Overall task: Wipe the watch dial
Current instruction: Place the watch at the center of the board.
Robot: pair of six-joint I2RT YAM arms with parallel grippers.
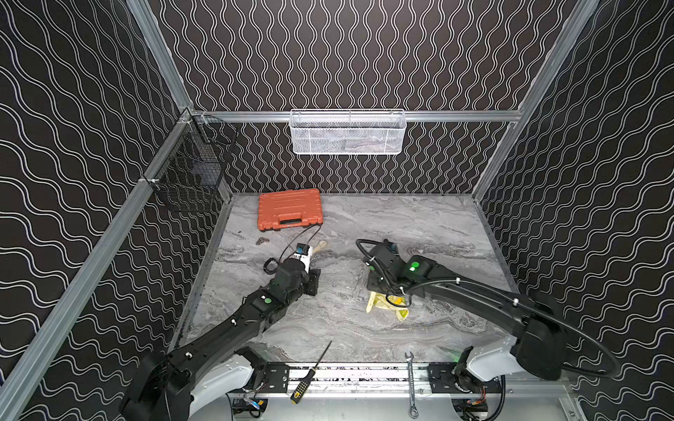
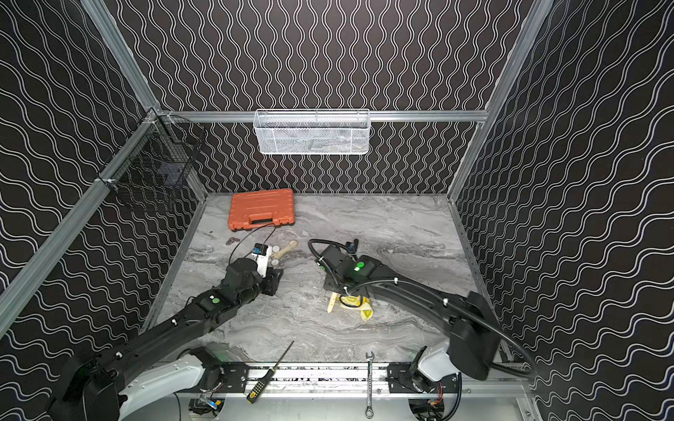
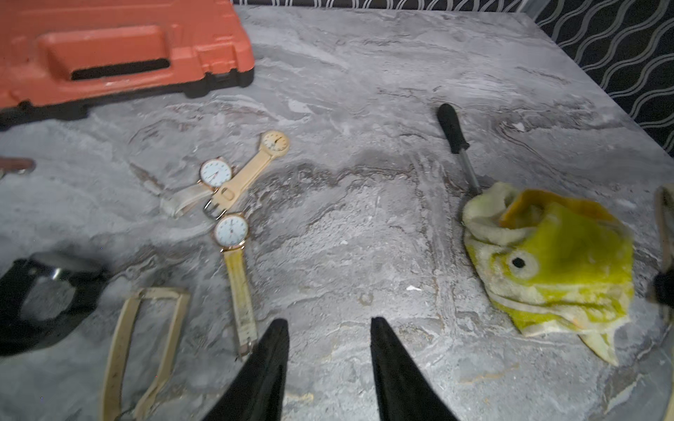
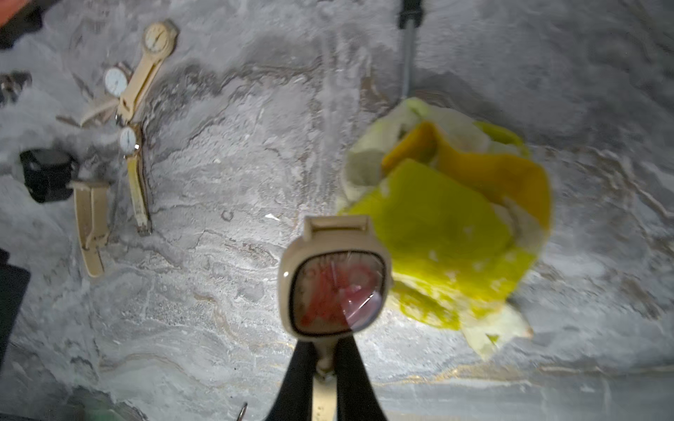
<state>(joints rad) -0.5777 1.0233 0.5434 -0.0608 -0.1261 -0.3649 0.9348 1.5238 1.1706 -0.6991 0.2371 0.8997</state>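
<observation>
Right gripper [image 4: 324, 351] pinches the watch [image 4: 333, 280] by its strap, near the cloth [image 4: 448, 226]. Left gripper [image 3: 330, 322], half-open and empty, should probably fetch the cloth next.

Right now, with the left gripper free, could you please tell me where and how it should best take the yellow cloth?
Probably the raised orange fold of the crumpled yellow cloth, with the open left gripper coming down from above. That fold stands clear of the table, while the outer edges lie flat and the screwdriver has its tip at one side.
</observation>
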